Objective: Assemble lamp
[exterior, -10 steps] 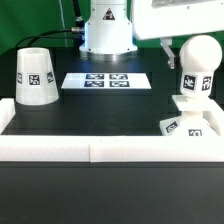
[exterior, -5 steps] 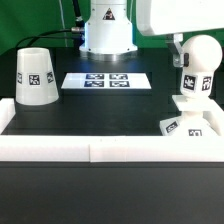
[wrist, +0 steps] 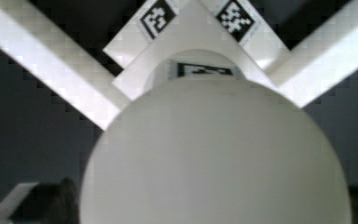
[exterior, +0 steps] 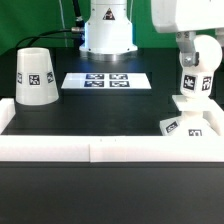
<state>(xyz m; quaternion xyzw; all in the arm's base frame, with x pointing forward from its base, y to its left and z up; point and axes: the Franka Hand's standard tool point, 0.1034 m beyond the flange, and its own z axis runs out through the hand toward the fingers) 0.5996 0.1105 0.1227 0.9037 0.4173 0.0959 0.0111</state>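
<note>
Near the left edge: large matte white truncated-cone shade [exterior: 35, 75], upright, well apart from the action. Back centre: thin flat white marker board [exterior: 105, 80]. Towards the front right corner: matte white round-headed bulb [exterior: 193, 86] upright on flat square white base [exterior: 192, 122], long axis vertical, straight beneath white two-finger gripper [exterior: 198, 58]. Fingers straddling the head; clamped or loose, cannot tell.

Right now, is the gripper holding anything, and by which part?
Cannot tell. The gripper has its fingers flanking the round head of the bulb, but a closed grip isn't visible. The bulb stands upright on the base.
</note>
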